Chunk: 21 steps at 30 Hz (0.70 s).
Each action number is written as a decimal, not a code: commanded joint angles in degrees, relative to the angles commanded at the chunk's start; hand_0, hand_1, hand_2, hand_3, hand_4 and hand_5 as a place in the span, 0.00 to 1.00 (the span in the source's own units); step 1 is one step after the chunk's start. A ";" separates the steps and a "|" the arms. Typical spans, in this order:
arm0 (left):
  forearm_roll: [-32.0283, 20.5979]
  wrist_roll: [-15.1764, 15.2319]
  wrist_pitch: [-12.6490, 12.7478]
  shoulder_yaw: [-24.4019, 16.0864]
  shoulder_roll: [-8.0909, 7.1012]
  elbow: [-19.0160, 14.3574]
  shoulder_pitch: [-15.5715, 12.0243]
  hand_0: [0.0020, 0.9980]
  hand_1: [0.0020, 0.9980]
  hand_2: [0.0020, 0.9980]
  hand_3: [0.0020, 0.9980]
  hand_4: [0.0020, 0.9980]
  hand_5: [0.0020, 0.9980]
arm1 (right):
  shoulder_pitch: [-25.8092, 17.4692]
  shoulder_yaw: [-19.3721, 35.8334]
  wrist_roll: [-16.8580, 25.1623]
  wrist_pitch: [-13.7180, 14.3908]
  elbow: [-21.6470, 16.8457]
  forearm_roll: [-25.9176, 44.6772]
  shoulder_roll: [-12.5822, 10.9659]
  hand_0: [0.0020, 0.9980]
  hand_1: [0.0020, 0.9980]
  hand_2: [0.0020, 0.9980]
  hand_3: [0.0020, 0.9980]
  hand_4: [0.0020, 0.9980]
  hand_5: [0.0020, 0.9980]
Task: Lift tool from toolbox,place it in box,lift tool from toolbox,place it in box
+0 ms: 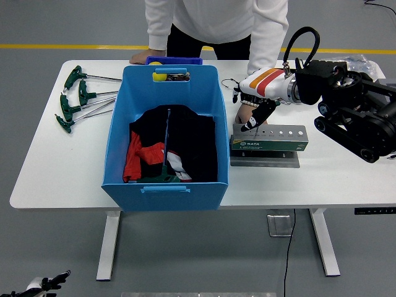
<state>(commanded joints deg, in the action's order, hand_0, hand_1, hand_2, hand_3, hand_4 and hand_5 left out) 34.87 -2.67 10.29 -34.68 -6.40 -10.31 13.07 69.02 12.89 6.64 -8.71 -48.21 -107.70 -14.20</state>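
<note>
The grey tool holder [278, 137] stands on the table right of the blue box [117, 142]. My right hand [255, 119] hovers over the holder's left end, fingers curled around a green-handled T tool whose handle is mostly hidden. A person's hand [242, 115] presses on the holder's left end just behind my fingers. In the box, another green-handled T tool [166, 148] lies on black and red cloth. My left hand [37, 286] hangs low at the bottom left corner, too small to read.
Several green T-handle wrenches [77, 99] lie on the table left of the box. The person's other hand [147, 57] rests on the table behind the box, near a blue case [179, 60]. My right arm's black bulk [352, 105] fills the right side.
</note>
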 joint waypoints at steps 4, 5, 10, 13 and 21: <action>-0.67 0.22 0.18 0.65 -0.09 0.00 0.36 0.87 0.80 0.78 0.61 0.72 0.57 | 0.58 -1.28 0.72 0.45 2.62 -1.34 1.33 0.86 0.63 0.68 0.60 1.00 0.56; -0.88 0.28 0.23 0.84 -0.09 0.00 0.42 0.87 0.80 0.78 0.61 0.72 0.57 | 0.57 -1.44 0.89 0.60 3.14 -1.43 1.56 0.86 0.63 0.68 0.60 1.00 0.56; -1.76 0.52 0.34 1.73 -0.14 0.00 0.73 0.87 0.80 0.78 0.61 0.72 0.57 | 0.37 -2.36 1.33 0.71 5.15 -1.28 2.19 0.87 0.63 0.68 0.56 1.00 0.55; -2.10 0.63 0.41 2.02 -0.14 0.00 0.78 0.87 0.80 0.78 0.61 0.72 0.57 | 0.13 -2.91 1.45 0.72 5.60 -1.17 2.23 0.87 0.63 0.68 0.56 1.00 0.55; -2.17 0.62 0.45 2.35 -0.09 0.00 0.83 0.87 0.80 0.78 0.61 0.73 0.57 | -0.41 -4.38 1.60 0.54 6.91 -1.22 2.53 0.88 0.62 0.67 0.53 1.00 0.53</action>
<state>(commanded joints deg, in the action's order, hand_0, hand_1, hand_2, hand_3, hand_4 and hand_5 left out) 32.70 -2.05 10.74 -32.33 -6.49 -10.31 13.90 68.61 8.51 8.24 -8.16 -41.31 -108.92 -11.67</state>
